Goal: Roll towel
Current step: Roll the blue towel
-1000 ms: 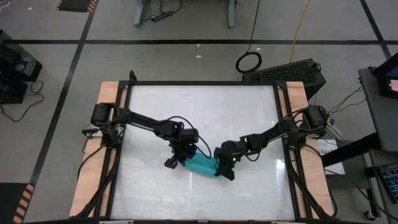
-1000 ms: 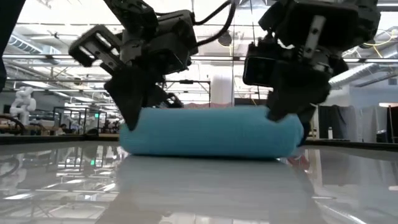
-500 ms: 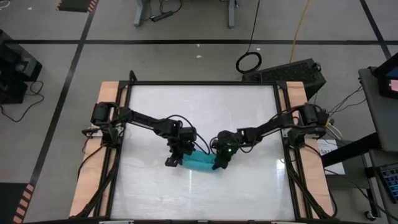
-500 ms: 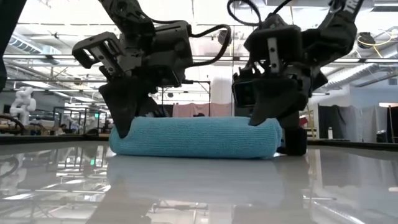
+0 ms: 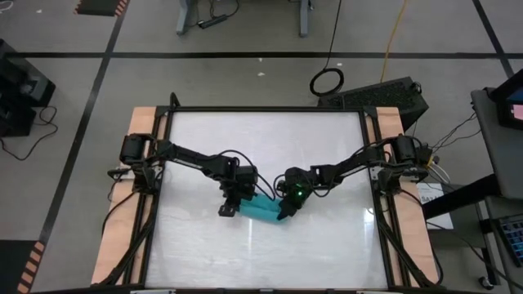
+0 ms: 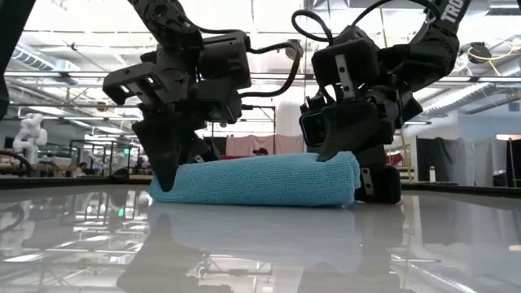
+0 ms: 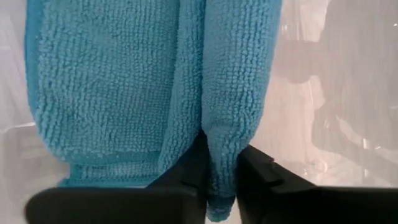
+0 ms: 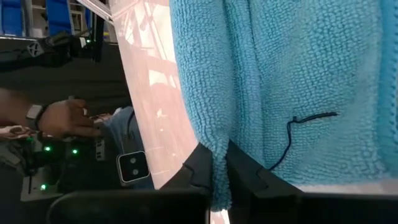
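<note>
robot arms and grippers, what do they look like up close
Both arms are dark, jointed links with loose black cables looping off them. The left gripper and right gripper are blocky black housings ending in two flat, tapered dark fingers. White lettering marks the right arm's upper link.

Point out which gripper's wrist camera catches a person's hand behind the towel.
The right gripper: a hand shows beyond its towel; the left gripper shows none.

Robotics lab: open industrial hall with ceiling trusses (image 6: 73, 49), taped floor lines (image 5: 245, 55), trailing cables (image 5: 396, 37), and a framed white worktop (image 5: 270, 139).
</note>
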`<action>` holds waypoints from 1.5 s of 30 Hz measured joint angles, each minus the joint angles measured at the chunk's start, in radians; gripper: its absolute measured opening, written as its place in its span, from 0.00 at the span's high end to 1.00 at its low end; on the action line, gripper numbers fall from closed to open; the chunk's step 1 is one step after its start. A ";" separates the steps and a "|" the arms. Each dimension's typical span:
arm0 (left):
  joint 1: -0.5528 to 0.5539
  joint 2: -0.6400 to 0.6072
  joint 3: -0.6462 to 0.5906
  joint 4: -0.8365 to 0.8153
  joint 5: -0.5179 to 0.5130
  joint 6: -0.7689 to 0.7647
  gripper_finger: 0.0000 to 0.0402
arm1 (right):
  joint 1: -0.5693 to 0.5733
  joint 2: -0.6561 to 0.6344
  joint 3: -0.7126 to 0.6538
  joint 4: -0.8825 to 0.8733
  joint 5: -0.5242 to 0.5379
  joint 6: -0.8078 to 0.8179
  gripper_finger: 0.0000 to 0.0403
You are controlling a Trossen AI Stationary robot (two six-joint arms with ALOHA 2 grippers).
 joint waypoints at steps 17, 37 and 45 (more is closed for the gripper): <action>0.013 0.002 -0.001 -0.005 0.011 0.027 0.79 | 0.001 -0.067 -0.010 -0.034 0.052 -0.098 0.74; 0.052 0.003 -0.002 0.000 0.125 0.026 0.87 | 0.200 -0.355 -0.005 -0.162 0.387 -0.776 0.57; 0.053 0.003 -0.002 0.002 0.129 0.026 0.87 | 0.271 -0.284 0.038 -0.174 0.481 -0.954 0.58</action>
